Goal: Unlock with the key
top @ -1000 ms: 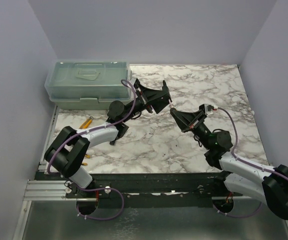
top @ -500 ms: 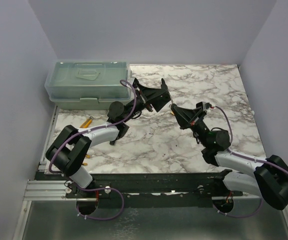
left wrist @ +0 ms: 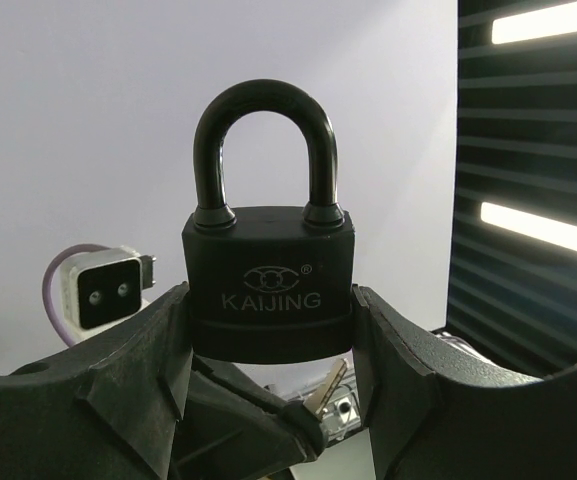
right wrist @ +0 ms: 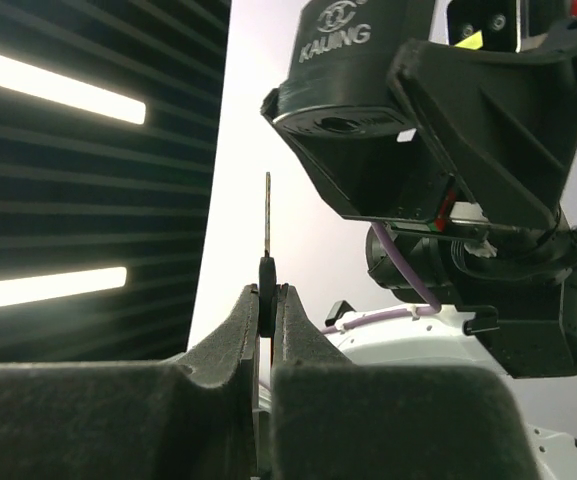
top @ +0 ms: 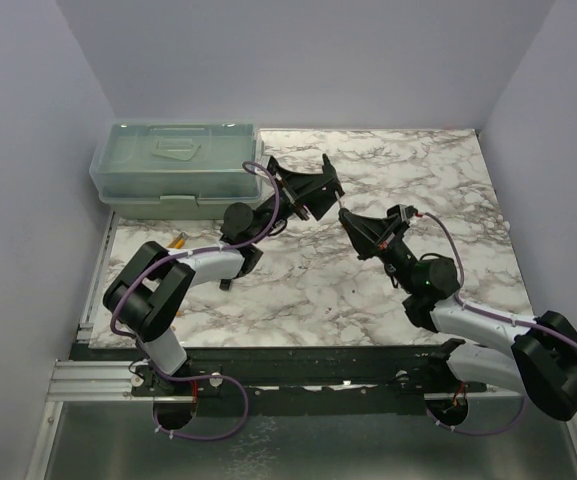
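A black padlock (left wrist: 268, 290) is gripped by the left claw (left wrist: 270, 312), whose two fingers are pressed against the sides of the lock body, so the claw is held partly open around it. The shackle (left wrist: 265, 110) is seen upright, with both of its legs seated in the body. The key (right wrist: 266, 275) is pinched by its black head in the right claw (right wrist: 266, 300), which is closed almost fully on it; the thin metal blade is pointed straight up out of the fingertips. In the right wrist view the keyhole (right wrist: 340, 125) is shown on the underside of the lock, and the blade tip is placed just beside and below that face, apart from it and not inserted. Both claws are raised above the marbled surface (top: 438, 180) and are brought close together near its middle. A pale green lidded box (top: 173, 165) is set at the far left corner, and a yellow-handled tool (top: 175, 241) is partly hidden by the left arm
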`<action>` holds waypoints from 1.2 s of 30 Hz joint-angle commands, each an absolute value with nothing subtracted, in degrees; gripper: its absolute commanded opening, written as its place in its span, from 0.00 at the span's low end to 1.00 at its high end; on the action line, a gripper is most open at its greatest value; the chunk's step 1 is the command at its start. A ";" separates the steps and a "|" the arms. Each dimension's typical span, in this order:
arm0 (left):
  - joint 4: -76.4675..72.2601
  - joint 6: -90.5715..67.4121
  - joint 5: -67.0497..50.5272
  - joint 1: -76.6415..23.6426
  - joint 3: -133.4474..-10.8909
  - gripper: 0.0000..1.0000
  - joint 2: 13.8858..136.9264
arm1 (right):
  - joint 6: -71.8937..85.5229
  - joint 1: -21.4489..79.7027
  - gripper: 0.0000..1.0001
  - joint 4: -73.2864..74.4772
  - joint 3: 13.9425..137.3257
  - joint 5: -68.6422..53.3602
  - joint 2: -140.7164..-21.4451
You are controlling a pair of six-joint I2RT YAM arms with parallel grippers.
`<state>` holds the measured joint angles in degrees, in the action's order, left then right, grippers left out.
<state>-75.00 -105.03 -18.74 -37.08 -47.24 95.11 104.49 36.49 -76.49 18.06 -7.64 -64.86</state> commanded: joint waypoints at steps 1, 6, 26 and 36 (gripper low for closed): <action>-86.04 -105.86 -16.18 -36.52 -50.76 0.00 95.79 | 109.39 37.00 0.00 -73.55 19.27 -8.51 -65.58; -86.82 -106.06 -15.83 -36.34 -51.02 0.00 96.27 | 112.91 37.00 0.00 -73.05 19.57 -7.01 -66.50; -87.98 -104.35 -16.61 -36.34 -49.19 0.00 95.62 | 115.60 36.99 0.00 -83.44 20.77 -2.29 -73.73; -88.89 -102.59 -16.87 -36.39 -48.44 0.00 95.75 | 115.77 37.00 0.00 -86.10 22.26 -1.90 -75.65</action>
<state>-79.64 -104.22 -17.50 -36.45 -48.29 96.60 115.33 36.71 -82.98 20.75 -3.90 -75.33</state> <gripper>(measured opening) 0.625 0.034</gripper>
